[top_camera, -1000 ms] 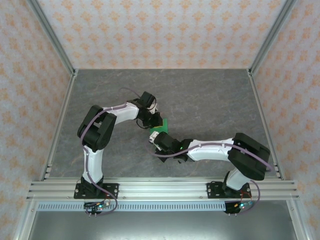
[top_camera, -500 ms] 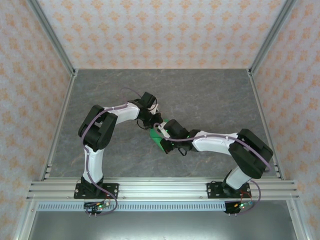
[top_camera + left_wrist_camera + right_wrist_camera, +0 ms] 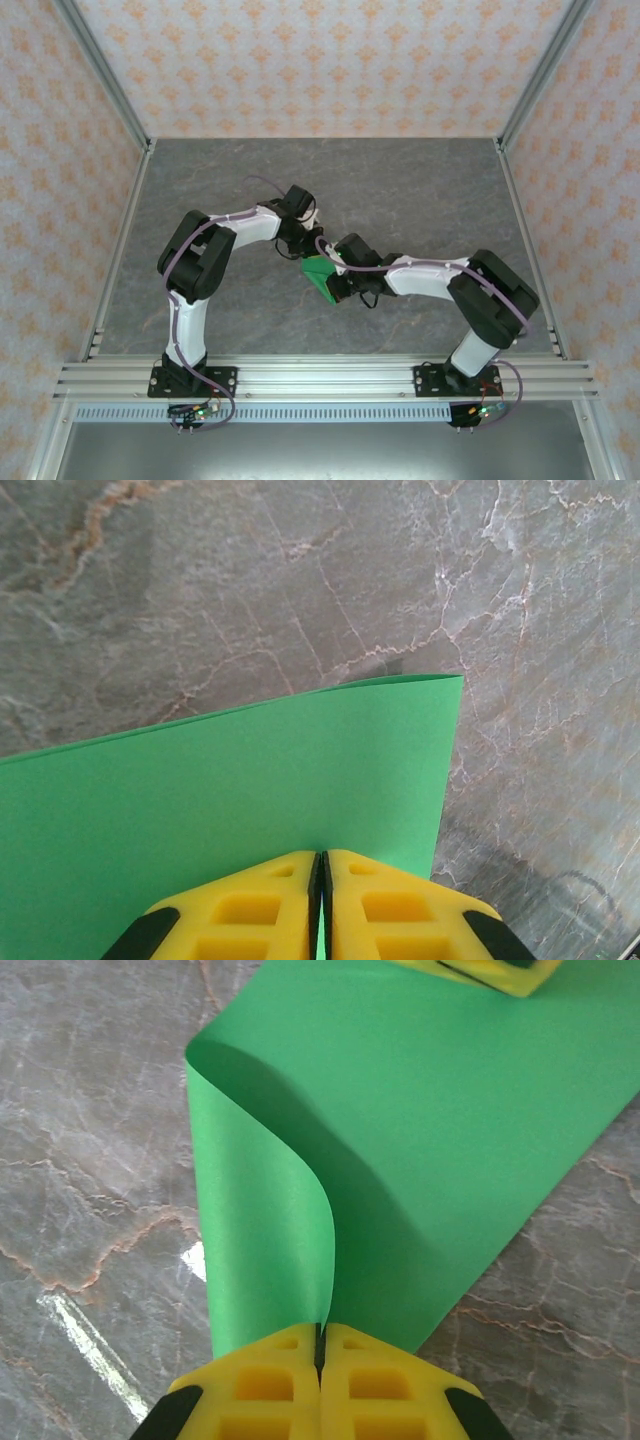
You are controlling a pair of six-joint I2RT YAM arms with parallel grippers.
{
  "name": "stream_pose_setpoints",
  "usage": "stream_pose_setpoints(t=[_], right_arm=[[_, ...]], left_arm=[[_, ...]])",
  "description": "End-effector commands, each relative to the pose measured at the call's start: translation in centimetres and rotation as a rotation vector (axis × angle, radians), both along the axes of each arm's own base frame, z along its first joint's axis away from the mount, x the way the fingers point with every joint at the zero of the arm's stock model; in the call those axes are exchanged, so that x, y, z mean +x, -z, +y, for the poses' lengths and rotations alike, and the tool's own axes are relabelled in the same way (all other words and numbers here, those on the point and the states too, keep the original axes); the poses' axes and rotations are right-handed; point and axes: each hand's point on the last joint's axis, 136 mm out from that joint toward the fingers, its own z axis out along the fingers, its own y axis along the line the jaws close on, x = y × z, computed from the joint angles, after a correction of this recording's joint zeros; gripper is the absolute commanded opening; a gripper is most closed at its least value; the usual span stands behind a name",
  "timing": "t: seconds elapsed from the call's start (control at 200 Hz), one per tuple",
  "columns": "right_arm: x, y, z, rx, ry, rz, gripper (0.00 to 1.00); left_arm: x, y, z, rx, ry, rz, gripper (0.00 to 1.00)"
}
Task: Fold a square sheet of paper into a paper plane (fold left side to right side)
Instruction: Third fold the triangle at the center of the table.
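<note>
The square sheet of paper (image 3: pixel 320 272) is bright green and lies mid-table between both arms. In the left wrist view the sheet (image 3: pixel 230 780) spreads flat ahead of my left gripper (image 3: pixel 320 858), whose yellow jaws are shut and press down on top of it. My right gripper (image 3: pixel 320 1330) is shut on an edge of the sheet (image 3: pixel 400 1120), which it has lifted so that the paper curls over in a soft bend. The left gripper's yellow tips (image 3: pixel 480 972) show at the far edge of the right wrist view. No paper plane shape is formed.
The grey marbled tabletop (image 3: pixel 420 190) is bare around the paper. Aluminium frame posts (image 3: pixel 110 90) and patterned walls close in the left, right and back. A metal rail (image 3: pixel 330 375) runs along the near edge by the arm bases.
My right gripper has swung from the sheet's near side up and toward the left arm, carrying a paper edge with it and curling the sheet. The left gripper has barely moved.
</note>
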Motion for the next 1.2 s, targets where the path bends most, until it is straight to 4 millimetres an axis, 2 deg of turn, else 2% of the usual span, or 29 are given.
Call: stream_pose_setpoints(t=[0.0,0.51,1.196], right_arm=[[1.0,-0.4,0.1,0.015,0.040,0.009,0.00],[1.1,-0.1,-0.8,-0.004,0.068,0.003,0.00],[1.4,-1.0,-1.1,0.000,0.086,-0.026,0.00]], left_arm=[[-1.0,1.4,0.4,0.054,0.016,0.030,0.13],[-1.1,1.6,0.7,0.068,0.013,0.032,0.12],[-1.1,1.8,0.8,0.074,0.012,0.034,0.11]])
